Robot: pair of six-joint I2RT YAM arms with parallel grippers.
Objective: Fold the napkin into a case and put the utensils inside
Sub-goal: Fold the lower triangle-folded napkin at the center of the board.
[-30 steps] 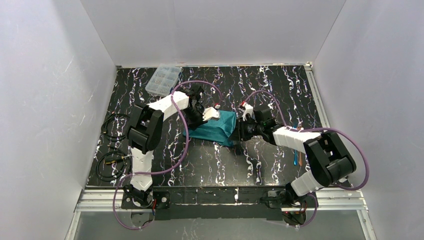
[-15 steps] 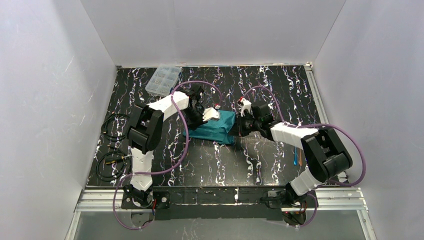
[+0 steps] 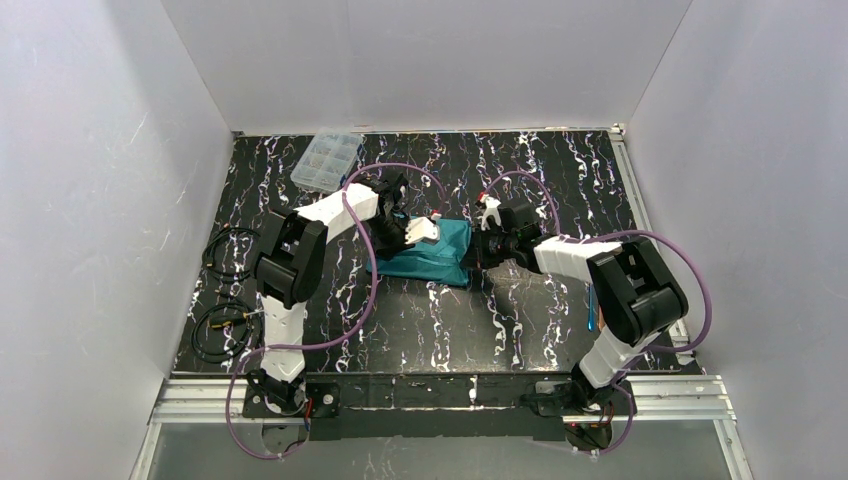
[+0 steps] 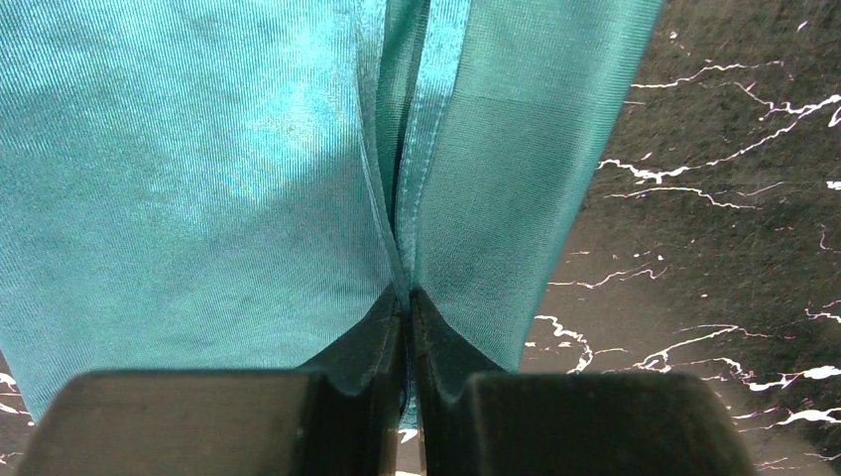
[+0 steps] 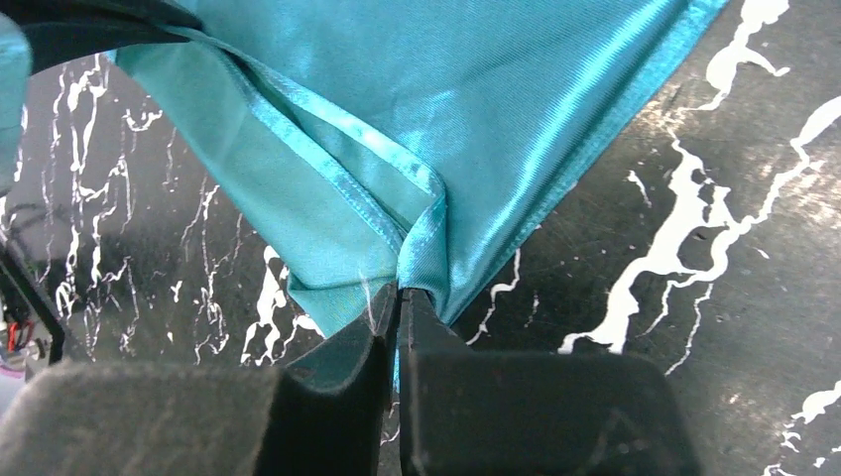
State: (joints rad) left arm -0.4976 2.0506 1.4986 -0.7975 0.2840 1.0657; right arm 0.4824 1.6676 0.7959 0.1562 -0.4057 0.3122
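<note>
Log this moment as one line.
stage: folding | left gripper: shut on napkin | right gripper: shut on napkin | utensils: on table, outside napkin

Teal-green napkin (image 3: 432, 256) with lighter blue hem (image 5: 349, 129). Black table (image 3: 450, 320), white marble veining. Purple cables (image 3: 374, 285). Clear box (image 3: 326, 158), upper left. White, unpatterned walls (image 3: 420, 60).

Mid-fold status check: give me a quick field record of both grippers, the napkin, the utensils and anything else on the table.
left gripper: fingers shut on a hemmed fold of the napkin
right gripper: fingers shut on a hemmed napkin corner
napkin: partly folded, on the table, held from both sides
utensils: on the table beside the right arm, outside the napkin, partly hidden
compartment box: far left of the table, apart from both grippers
</note>
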